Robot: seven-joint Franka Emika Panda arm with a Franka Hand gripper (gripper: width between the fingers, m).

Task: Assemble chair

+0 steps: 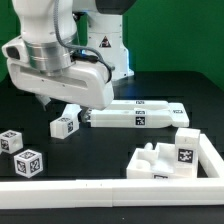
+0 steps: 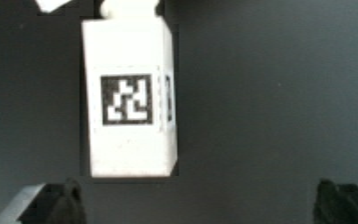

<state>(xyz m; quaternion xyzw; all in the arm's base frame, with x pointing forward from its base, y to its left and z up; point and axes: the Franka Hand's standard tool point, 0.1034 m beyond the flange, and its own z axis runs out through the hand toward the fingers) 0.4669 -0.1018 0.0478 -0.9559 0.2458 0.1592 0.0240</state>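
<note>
Several white chair pieces with black-and-white tags lie on the black table. Two long flat slabs (image 1: 138, 113) lie side by side in the middle. An oblong block (image 1: 64, 126) sits just off their end, toward the exterior view's left. Two cubes (image 1: 10, 141) (image 1: 28, 163) rest at the far left. A pegged block (image 1: 176, 153) stands at the right. My gripper (image 1: 52, 103) hangs low over the table near the slabs' left end. In the wrist view an oblong white piece (image 2: 128, 100) with one tag lies ahead of my gripper (image 2: 197, 203). The jaws stand wide open with nothing between them.
A long white border rail (image 1: 90, 190) runs along the front and turns up the right side (image 1: 212, 150), enclosing the pegged block. The arm's white base (image 1: 105, 45) stands at the back. A green wall closes the scene behind.
</note>
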